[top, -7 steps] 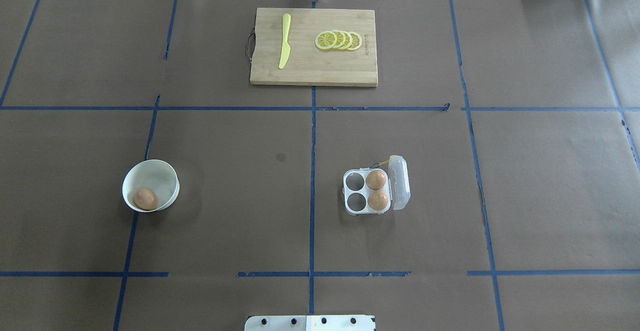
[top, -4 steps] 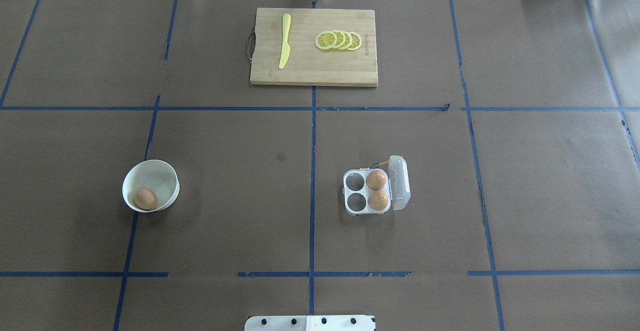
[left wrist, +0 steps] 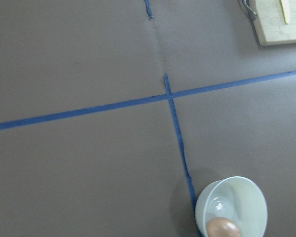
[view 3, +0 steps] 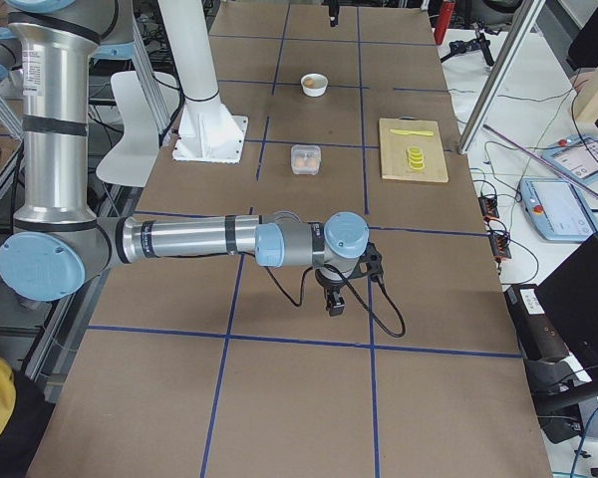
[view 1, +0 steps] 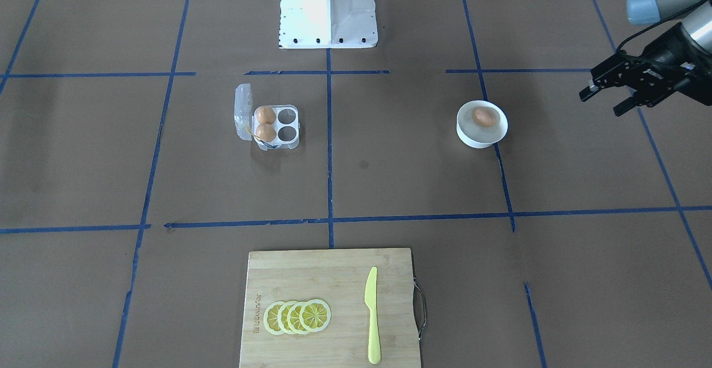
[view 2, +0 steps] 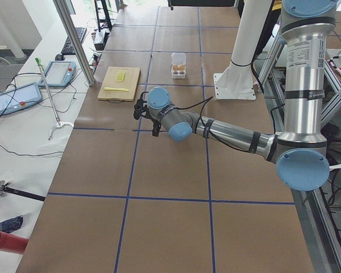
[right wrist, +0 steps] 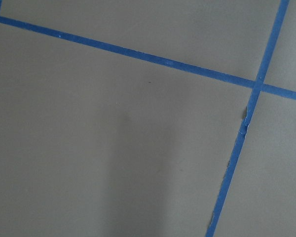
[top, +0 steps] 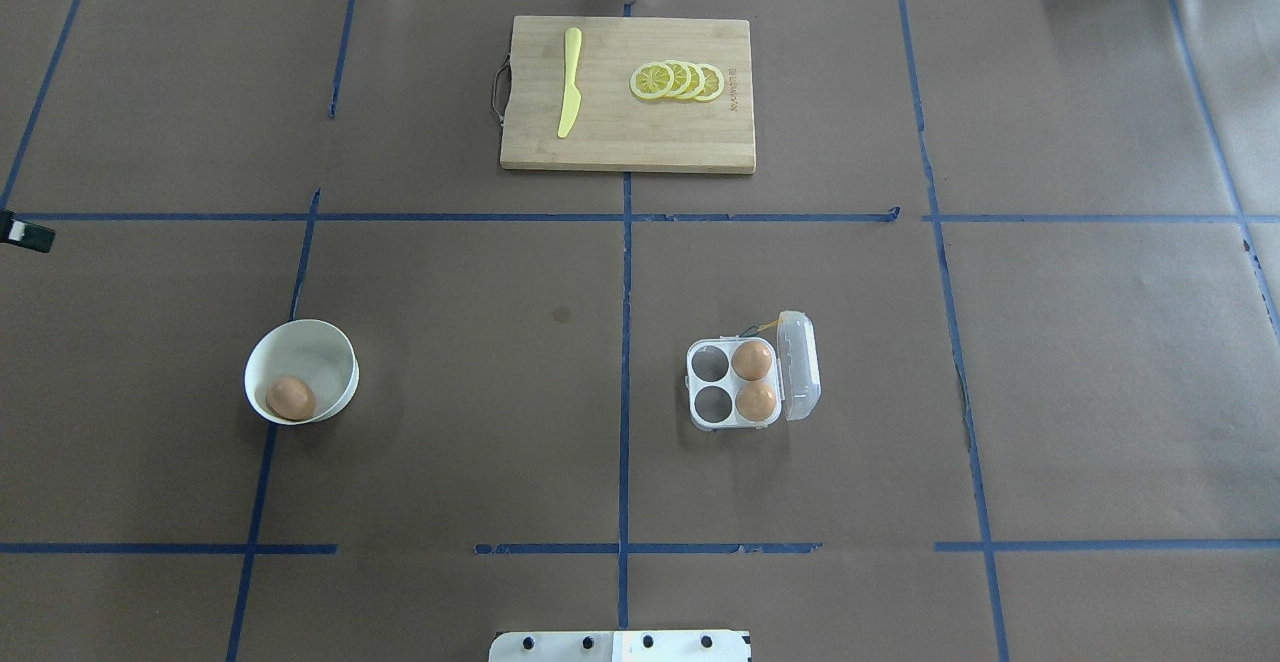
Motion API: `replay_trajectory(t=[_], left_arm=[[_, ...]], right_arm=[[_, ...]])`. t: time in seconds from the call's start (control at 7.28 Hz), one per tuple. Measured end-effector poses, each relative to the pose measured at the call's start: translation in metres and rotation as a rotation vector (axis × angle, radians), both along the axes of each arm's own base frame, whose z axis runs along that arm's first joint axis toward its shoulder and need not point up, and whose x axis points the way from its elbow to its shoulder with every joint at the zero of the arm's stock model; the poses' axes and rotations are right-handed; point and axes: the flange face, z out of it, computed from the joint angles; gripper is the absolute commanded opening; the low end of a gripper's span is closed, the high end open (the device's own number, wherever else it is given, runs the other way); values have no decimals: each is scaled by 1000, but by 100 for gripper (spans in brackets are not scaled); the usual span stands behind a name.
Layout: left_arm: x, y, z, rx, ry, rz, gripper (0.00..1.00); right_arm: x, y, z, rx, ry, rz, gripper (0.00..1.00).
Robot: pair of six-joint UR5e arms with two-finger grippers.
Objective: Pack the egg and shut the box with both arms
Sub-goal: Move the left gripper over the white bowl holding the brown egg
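Upper right, the left gripper [view 1: 599, 104] gapes empty, right of the egg [view 1: 484, 117] in its bowl [view 1: 471, 137]; the right gripper [view 3: 334, 302] is open and empty too.

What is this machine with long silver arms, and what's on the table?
It's a robot with two arms, the left arm and the right arm, each ending in a two-finger gripper. Cameras look from above, from the front, from both table ends and from each wrist. On the table: a white bowl holding one brown egg, a clear egg box, lid open, with two eggs and two empty cups, and a cutting board with a yellow knife and lemon slices. The left gripper is open and empty.
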Motion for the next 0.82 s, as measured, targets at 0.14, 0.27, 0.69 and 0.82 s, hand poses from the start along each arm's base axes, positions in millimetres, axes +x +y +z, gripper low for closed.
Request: replay_trajectory(t=[0.14, 0.27, 0.69, 0.82], left_arm=[[39, 3, -22, -125, 13, -27, 100], [77, 10, -36, -231, 12, -46, 100], [168, 39, -53, -428, -141, -116, 97], [194, 37, -69, -443, -231, -160, 94]], right_arm=[[0, 0, 0, -1, -2, 0, 100], [0, -1, 0, 1, -3, -1, 100], [-1, -3, -3, 8, -3, -2, 100], [-1, -3, -2, 7, -3, -2, 100]])
